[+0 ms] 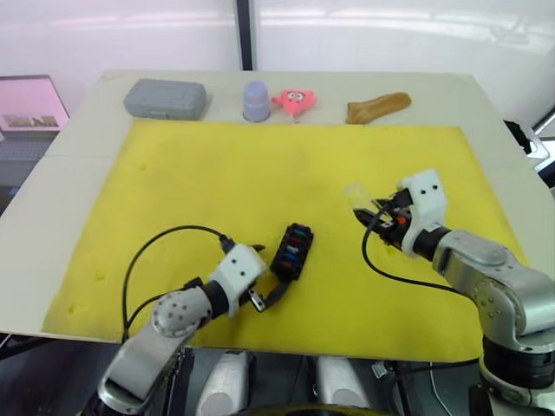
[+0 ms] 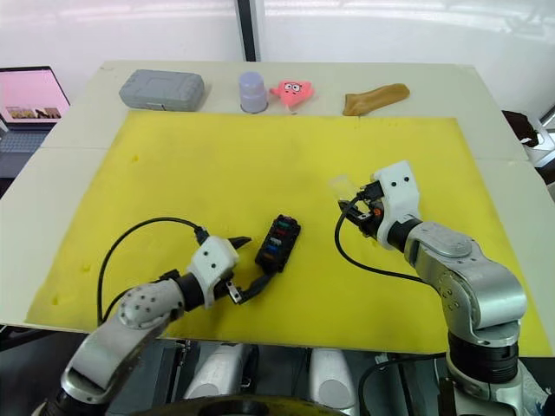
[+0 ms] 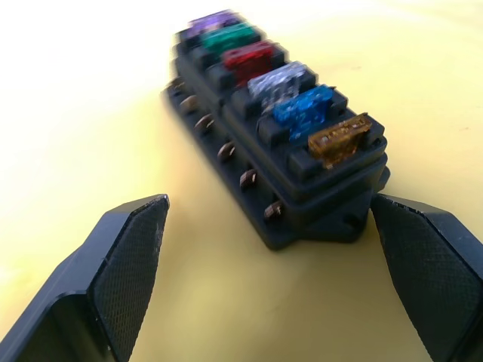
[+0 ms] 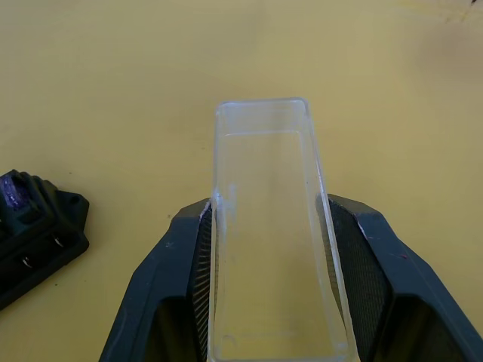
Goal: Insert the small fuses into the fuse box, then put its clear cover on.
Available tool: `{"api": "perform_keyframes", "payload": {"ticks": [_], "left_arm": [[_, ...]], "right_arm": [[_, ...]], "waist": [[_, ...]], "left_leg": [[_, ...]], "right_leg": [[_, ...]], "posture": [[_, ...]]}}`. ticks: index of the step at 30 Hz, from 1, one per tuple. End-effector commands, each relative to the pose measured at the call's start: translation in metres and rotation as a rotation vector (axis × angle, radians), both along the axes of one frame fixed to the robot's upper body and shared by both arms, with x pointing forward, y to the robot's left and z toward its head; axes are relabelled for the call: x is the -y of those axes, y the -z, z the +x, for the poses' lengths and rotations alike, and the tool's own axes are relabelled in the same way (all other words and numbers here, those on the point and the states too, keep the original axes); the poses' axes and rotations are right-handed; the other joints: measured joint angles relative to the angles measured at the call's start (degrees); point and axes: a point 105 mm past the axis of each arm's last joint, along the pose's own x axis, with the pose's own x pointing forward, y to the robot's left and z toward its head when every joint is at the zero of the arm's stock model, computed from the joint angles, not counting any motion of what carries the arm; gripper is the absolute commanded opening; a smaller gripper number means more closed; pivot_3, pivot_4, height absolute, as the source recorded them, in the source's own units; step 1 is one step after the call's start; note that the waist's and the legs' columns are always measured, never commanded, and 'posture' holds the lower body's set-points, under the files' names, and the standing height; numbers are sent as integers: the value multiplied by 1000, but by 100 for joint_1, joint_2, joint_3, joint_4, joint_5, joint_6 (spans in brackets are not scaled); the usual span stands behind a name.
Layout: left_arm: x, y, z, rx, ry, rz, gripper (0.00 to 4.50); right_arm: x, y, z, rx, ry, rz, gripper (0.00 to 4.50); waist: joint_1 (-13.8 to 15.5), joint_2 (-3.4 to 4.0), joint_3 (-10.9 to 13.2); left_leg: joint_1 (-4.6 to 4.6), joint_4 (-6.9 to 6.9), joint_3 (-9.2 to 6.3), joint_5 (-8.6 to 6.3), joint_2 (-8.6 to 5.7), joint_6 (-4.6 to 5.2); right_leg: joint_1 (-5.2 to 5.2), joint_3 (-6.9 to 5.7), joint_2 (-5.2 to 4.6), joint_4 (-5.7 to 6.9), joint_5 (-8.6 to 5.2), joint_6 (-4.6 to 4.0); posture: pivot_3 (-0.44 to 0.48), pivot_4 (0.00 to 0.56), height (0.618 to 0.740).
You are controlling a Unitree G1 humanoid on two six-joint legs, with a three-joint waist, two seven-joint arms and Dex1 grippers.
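Nearest the robot's left, the left gripper [image 3: 268, 249] rests low on the yellow mat [image 1: 260, 173] with its two black fingers spread wide, straddling the near end of the fuse box [image 1: 292, 250] without quite closing on it; one finger lies just beside the box's corner, the other stands apart; the fuse box lies on the mat near the middle, and the small fuses [image 3: 281, 83] already sit in a row in its top slots, purple, green, red, clear-grey, blue and amber, so the inserting part looks finished; further right, the right gripper [image 4: 268, 302] is clamped on the clear cover [image 4: 268, 226], gripping it across its long sides with the far end projecting forward, raised above the mat and well apart from the box; the step in hand, as I judge it, is bringing the cover across and seating it; to do that well the left fingers should pinch the box's end to steady it, the cover should be turned to run along the box's length, open side down, lowered level over the fuses rather than one end first, and pressed evenly, since a tilted approach could catch a fuse top or skid the box.
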Motion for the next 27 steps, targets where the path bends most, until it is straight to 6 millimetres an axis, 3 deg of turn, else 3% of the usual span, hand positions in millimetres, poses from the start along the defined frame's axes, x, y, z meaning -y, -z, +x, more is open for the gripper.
{"api": "perform_keyframes", "payload": {"ticks": [1,7,15,27], "left_arm": [[15,-9,-12,-10,51,-78,4500],[22,1,-14,-40,-47,-96,4500],[23,3,5,22,-233,-100,4500],[25,7,17,35,-259,-101,4500]], "right_arm": [[1,-16,-5,66,-2,-9,1687],[3,-17,-5,65,3,-15,1687],[2,-19,-11,43,-26,-41,1687],[1,-23,-12,39,-49,-51,1687]], "waist": [[4,0,0],[-7,0,0],[-2,0,0],[8,0,0]], "left_leg": [[0,0,1,0,-1,0],[0,0,0,-3,0,6],[0,1,3,-5,-1,9],[0,1,2,-6,0,10]], "right_leg": [[1,0,-2,-3,0,0],[2,0,-1,-4,0,0],[3,1,-1,-4,0,0],[3,0,1,-4,0,0]], "posture": [[0,150,740],[0,150,740],[0,150,740],[0,150,740]]}}
